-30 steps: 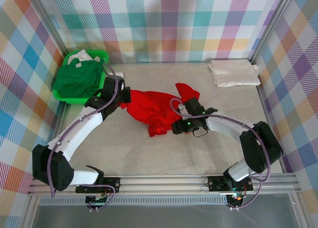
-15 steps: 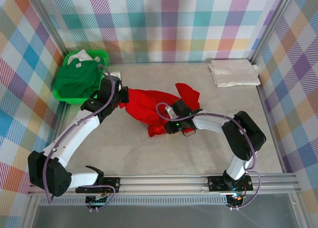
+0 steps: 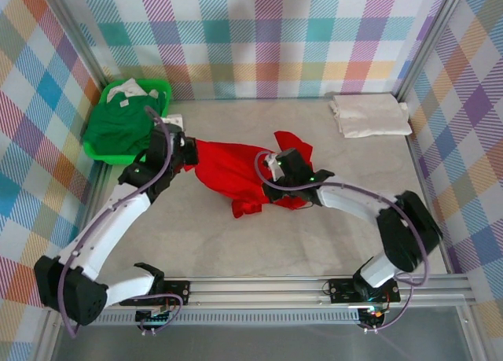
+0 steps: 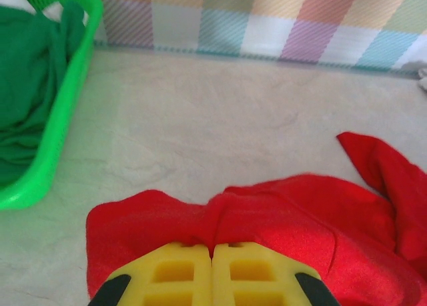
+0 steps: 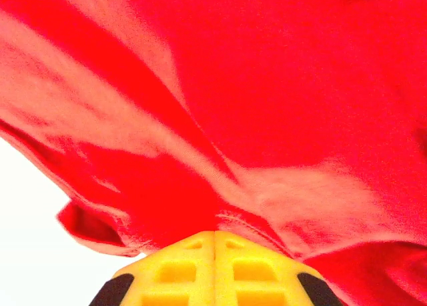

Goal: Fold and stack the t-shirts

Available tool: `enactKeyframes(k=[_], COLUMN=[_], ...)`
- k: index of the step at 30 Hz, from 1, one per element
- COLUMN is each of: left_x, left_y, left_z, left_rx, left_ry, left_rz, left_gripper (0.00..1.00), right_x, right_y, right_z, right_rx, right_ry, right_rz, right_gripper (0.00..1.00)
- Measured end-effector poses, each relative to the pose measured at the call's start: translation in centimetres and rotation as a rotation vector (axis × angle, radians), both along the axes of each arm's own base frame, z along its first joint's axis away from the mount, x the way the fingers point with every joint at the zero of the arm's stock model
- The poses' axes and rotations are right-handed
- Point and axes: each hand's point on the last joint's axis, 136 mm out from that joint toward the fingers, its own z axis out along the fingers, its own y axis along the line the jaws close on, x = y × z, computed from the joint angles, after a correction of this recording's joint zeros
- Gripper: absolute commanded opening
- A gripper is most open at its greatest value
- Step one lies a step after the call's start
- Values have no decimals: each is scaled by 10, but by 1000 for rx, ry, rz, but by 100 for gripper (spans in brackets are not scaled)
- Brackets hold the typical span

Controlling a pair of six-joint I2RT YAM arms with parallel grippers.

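The red t-shirt lies crumpled in the middle of the table. My left gripper is shut on its left edge, and the red t-shirt bunches right above the yellow fingers. My right gripper is shut on a hem near the shirt's right side; the red t-shirt hangs stretched above its yellow fingers. The cream-white t-shirt lies folded at the back right. The dark green t-shirt is heaped in the basket, also seen as the dark green t-shirt in the left wrist view.
A bright green plastic basket stands at the back left, its rim close to my left gripper. Checked cloth walls with metal posts surround the table. Bare tabletop stretches along the front.
My left gripper raised the shirt's left edge a little. My right gripper shifted left and then back toward the shirt's middle, lifting cloth; the shirt is stretched wider.
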Motion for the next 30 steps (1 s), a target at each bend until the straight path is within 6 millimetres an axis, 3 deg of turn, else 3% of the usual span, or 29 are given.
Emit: enactKeyframes(k=[4,7,10,13,16,20,23,25,26,28,30], left_x=[-10,-15,-16,-16,-14,-10,-15,-19,-20,-22,-23], left_y=[9,8,-1,-13,-28,-52,-69,-75,-77,-80,-79], left_z=[26,40,46,44,46,66,87,98,101,107,110], left_rx=[6,-6,-31,-67,-124,-196,-252,-283,-294,-312,-325], left_ry=[-74,-107,-114,-100,-82,-85,-108,-123,-125,-129,-132], left_rz=[2,-19,-67,-122,-173,-239,-284,-301,-306,-311,-308], left_gripper=[0,0,0,0,0,0,0,0,0,0,0], right_x=[-2,-9,-16,-37,-56,-60,-49,-40,-35,-26,-21], right_y=[-9,-9,4,30,52,69,80,91,95,99,99], right_z=[50,64,50,10,-22,-30,-17,-8,-5,-2,-3], right_rx=[62,89,91,44,12,37,93,125,136,148,143], right_ry=[-105,-123,-69,21,90,95,47,12,-2,-35,-50], right_rz=[-15,15,80,172,240,259,252,252,245,225,200], right_gripper=[0,34,47,55,58,65,66,61,54,26,14])
